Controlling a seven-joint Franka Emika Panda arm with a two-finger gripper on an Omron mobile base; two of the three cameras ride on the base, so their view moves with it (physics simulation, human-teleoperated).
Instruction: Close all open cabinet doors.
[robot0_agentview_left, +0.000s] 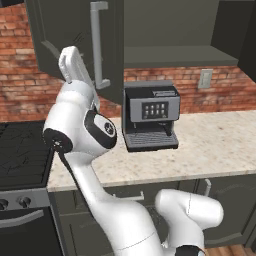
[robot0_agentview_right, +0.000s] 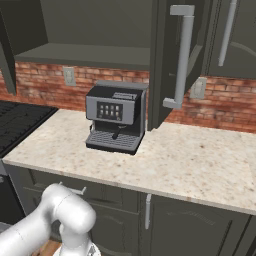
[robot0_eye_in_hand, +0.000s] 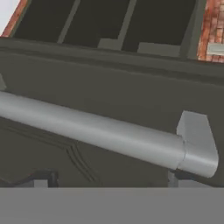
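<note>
Nearest the base, the white arm (robot0_agentview_left: 95, 165) rises over the front edge of the pale speckled worktop (robot0_agentview_left: 210, 145) and bends up toward the wall cabinet. Its hand end reaches the face of an open cabinet door (robot0_agentview_left: 70, 35), close to the lower end of that door's long silver handle (robot0_agentview_left: 99, 45).

In the hand view, the claw (robot0_eye_in_hand: 109, 183) sits just short of the handle, which runs as a grey bar across the frame with its mounting foot at the right. Only the two dark fingertips (robot0_eye_in_hand: 41, 179) peek up at the bottom, set well apart on either side of the bar's length, so the claw looks released; whether the tips touch the door or handle I cannot tell.

On the worktop, under the open cabinet, stands a coffee machine (robot0_agentview_left: 150, 120) with a dark screen and a drip tray. The open door hangs just to its left in the left base view, swung out from the wall.

Behind it is a red brick wall (robot0_agentview_left: 225, 90) with a pale outlet plate (robot0_agentview_left: 205, 78). A dark stove (robot0_agentview_left: 22, 150) sits at the far left of the worktop.

In the right base view another door (robot0_agentview_right: 235, 40) beside the open one lies flat against its cabinet.
</note>
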